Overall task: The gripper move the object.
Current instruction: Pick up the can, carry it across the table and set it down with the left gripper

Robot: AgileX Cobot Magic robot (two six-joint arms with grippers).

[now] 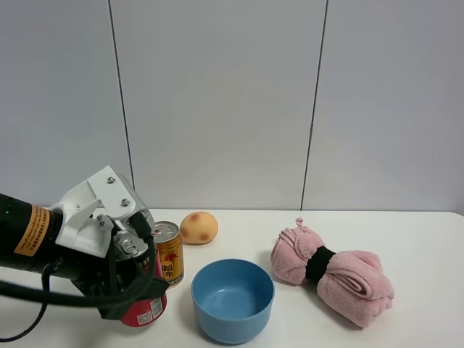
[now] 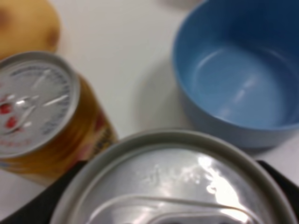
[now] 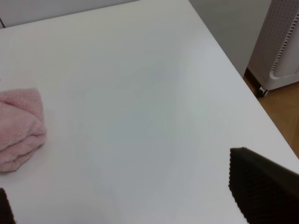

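The red can [image 1: 145, 309] is held tilted over the table's front left, just in front of the gold Red Bull can [image 1: 169, 254]. My left gripper [image 1: 135, 287] is closed around the red can, with a black jaw on each side. In the left wrist view the red can's silver lid [image 2: 177, 182] fills the near edge, and a black finger [image 2: 279, 176] shows beside it. My right gripper [image 3: 117, 184] is open and empty over bare table, with one ribbed finger [image 3: 261, 191] in view. It does not show in the high view.
A blue bowl [image 1: 232, 299] stands right of the cans and shows in the left wrist view [image 2: 238, 84]. An orange fruit [image 1: 199, 228] lies behind them. A rolled pink towel [image 1: 330, 272] lies at the right [image 3: 18, 126]. The table edge and a white perforated unit [image 3: 282, 42] are close to the right arm.
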